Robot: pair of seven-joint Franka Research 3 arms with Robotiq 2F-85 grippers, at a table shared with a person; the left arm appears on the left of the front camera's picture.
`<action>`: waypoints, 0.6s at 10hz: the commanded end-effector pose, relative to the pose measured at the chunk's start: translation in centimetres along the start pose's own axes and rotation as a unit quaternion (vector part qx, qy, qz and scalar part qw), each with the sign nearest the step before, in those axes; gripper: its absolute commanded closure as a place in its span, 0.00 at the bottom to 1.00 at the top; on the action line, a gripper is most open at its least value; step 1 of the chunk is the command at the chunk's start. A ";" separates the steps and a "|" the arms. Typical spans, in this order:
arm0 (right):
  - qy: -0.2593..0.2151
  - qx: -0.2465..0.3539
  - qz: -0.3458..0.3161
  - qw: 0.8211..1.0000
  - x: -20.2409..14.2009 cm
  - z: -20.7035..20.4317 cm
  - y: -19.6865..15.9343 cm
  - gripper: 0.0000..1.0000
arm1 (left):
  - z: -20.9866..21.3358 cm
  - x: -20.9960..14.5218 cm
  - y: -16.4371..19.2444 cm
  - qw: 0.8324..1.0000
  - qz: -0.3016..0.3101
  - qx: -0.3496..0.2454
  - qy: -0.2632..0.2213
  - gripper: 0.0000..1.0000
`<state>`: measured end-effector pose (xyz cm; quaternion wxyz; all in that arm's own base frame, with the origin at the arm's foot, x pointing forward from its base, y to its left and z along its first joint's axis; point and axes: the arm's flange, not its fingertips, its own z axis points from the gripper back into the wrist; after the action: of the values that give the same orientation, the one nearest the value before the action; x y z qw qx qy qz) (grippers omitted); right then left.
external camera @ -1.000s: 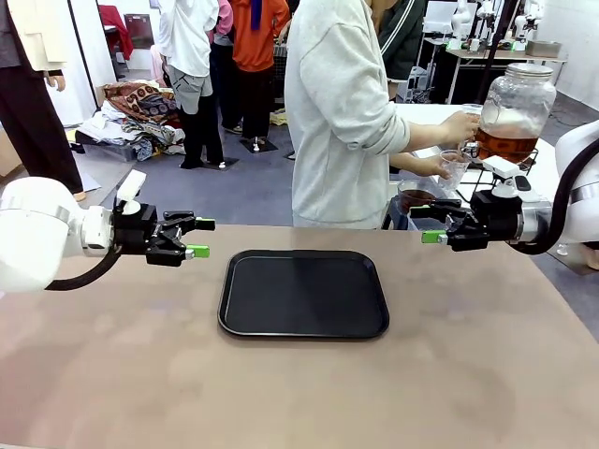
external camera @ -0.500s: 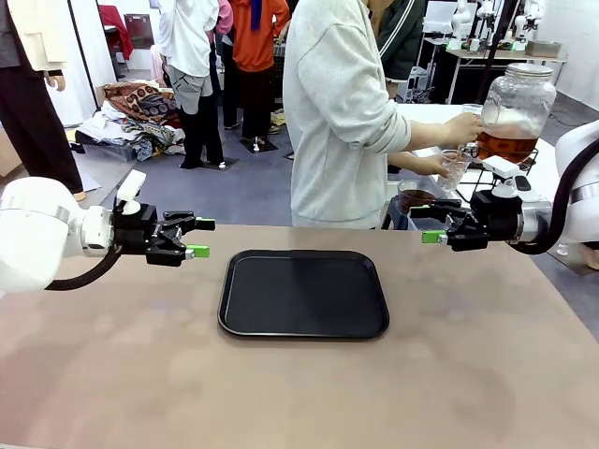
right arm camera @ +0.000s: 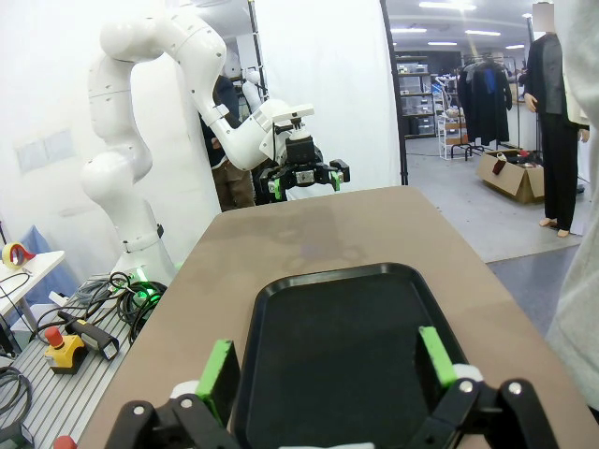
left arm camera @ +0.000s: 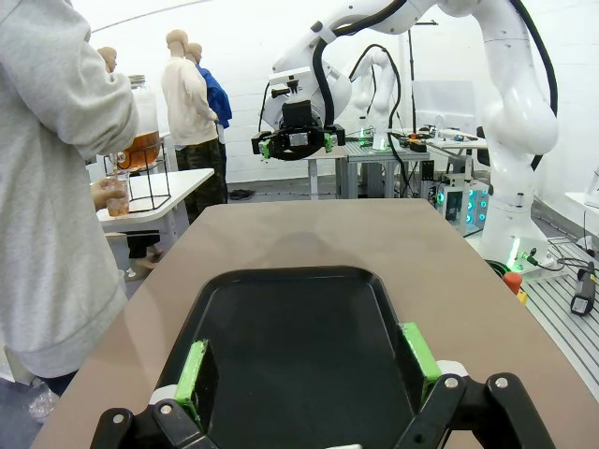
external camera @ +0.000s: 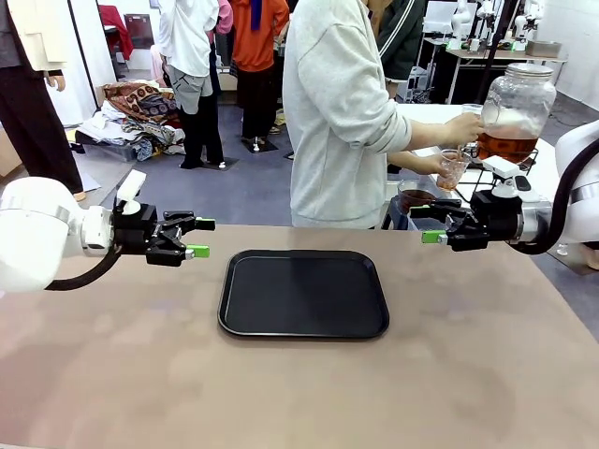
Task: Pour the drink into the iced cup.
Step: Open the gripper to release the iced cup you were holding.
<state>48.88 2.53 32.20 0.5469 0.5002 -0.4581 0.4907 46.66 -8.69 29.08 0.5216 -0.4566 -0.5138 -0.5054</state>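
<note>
The drink (external camera: pixel 505 144) is amber liquid in a large glass dispenser jar (external camera: pixel 517 101) with a metal lid, on a side table at the far right. A person in a grey sweatshirt holds a clear cup (external camera: pixel 453 169) at the jar's tap; amber liquid shows in it. The same cup (left arm camera: pixel 117 196) and jar (left arm camera: pixel 142 140) appear in the left wrist view. My left gripper (external camera: pixel 198 238) hovers open left of the black tray (external camera: pixel 304 293), holding nothing. My right gripper (external camera: pixel 429 224) hovers open at the tray's right, also holding nothing.
The black tray (left arm camera: pixel 290 346) lies bare in the table's middle, also seen as the tray (right arm camera: pixel 346 337) from the right wrist. A clear container with dark contents (external camera: pixel 415 197) stands by the person. Several people stand farther back.
The cup in the person's hand has taken on an amber colour. Neither arm has moved.
</note>
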 end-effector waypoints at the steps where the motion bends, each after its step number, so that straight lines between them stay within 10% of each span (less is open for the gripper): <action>1: 0.001 0.001 0.002 1.000 0.3 -0.1 -0.1 0.00 | 0.0 0.2 -0.1 1.000 -0.001 -0.001 -0.002 0.00; 6: 0.001 0.001 0.002 1.000 0.3 -0.1 -0.1 0.00 | 0.0 0.2 -0.1 1.000 -0.001 -0.001 -0.002 0.00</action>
<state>48.88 2.53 32.20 0.5469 0.5002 -0.4581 0.4907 46.66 -8.69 29.08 0.5216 -0.4566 -0.5138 -0.5054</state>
